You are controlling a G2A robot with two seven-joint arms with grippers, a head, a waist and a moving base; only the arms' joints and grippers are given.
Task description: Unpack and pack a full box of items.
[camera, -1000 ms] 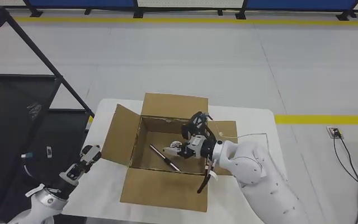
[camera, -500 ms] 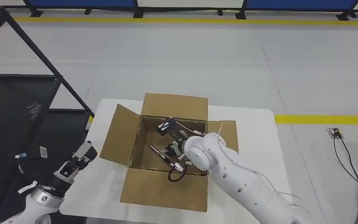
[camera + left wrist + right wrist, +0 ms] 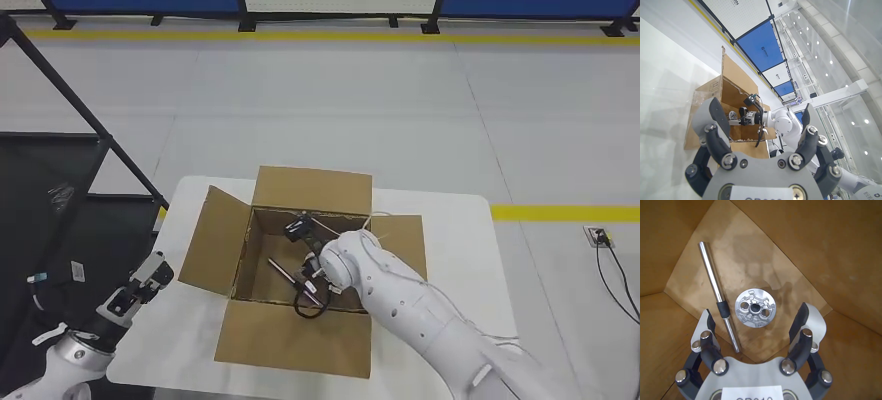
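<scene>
An open cardboard box (image 3: 290, 342) stands on the white table (image 3: 450, 215). On its floor lie a shiny metal rod (image 3: 715, 289) with a black band and a round metal disc (image 3: 755, 308). My right gripper (image 3: 755, 308) hangs open inside the box, directly above the disc, with the rod beside one finger. In the top view the right gripper (image 3: 312, 272) is down in the box next to the rod (image 3: 284, 274). My left gripper (image 3: 150, 276) is open and holds nothing, off the table's left edge and apart from the box.
The box's four flaps are folded outward, the left flap (image 3: 213, 240) toward my left gripper. A black frame and dark netting (image 3: 60, 200) stand left of the table. Bare tabletop lies right of the box.
My right arm has swung across over the box opening, its gripper going deeper inside. My left gripper has drawn slightly back from the box's left flap.
</scene>
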